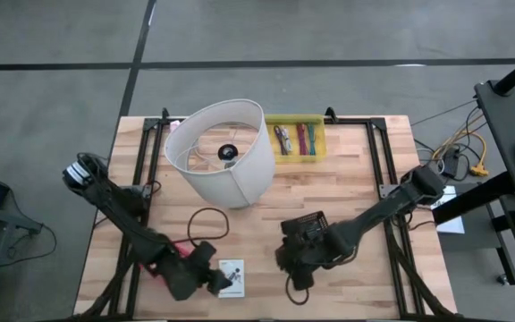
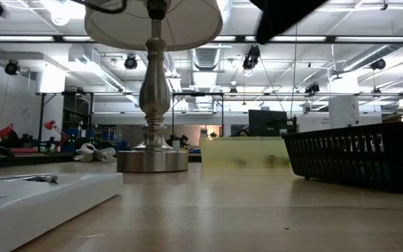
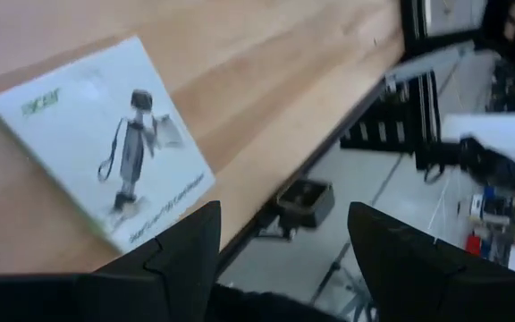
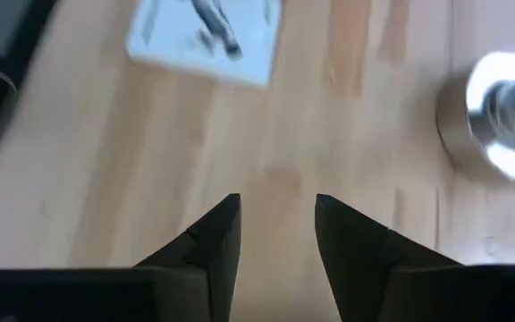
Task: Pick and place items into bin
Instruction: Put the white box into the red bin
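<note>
A white printed card lies flat on the wooden table near its front edge; the left wrist view shows the card too. My left gripper hovers just left of it, open and empty. My right gripper hangs over bare wood right of the card, open with nothing between its fingers; its view shows the card farther off. Thin pink, green and purple pen-like tools lie in a yellow bin at the table's far side.
A lamp with a large white shade stands mid-table, its metal base on the wood. A black mesh basket sits by my right arm. The table's front edge is close.
</note>
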Robot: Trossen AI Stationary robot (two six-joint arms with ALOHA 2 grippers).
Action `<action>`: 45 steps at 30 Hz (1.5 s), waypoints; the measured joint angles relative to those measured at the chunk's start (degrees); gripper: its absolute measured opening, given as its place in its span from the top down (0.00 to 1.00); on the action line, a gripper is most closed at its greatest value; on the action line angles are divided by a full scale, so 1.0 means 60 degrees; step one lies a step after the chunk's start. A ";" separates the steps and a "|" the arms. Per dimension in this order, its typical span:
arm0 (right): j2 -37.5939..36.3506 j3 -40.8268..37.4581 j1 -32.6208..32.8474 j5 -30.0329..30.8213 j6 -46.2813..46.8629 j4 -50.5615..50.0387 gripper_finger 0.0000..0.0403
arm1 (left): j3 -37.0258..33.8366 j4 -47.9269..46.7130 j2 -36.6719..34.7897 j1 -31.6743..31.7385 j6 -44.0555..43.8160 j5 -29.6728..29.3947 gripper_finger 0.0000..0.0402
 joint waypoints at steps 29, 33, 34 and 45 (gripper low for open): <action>-0.0810 -0.0007 -0.0033 0.0004 -0.0113 -0.5241 0.74 | 0.2857 -0.1090 0.3551 0.1493 -0.2182 0.1055 0.43; -0.0814 -0.0007 -0.0036 0.0004 -0.0098 -0.5240 0.75 | 0.3525 -0.2303 0.3896 0.1523 -0.2691 0.1040 0.43; -0.0814 -0.0007 -0.0036 0.0004 -0.0100 -0.5235 0.76 | 0.3611 -0.2559 0.3917 0.1529 -0.2786 0.1039 0.43; -0.0814 -0.0007 -0.0040 0.0004 -0.0167 -0.5201 0.75 | 0.3490 -0.3234 0.4016 0.1540 -0.3520 0.1753 0.43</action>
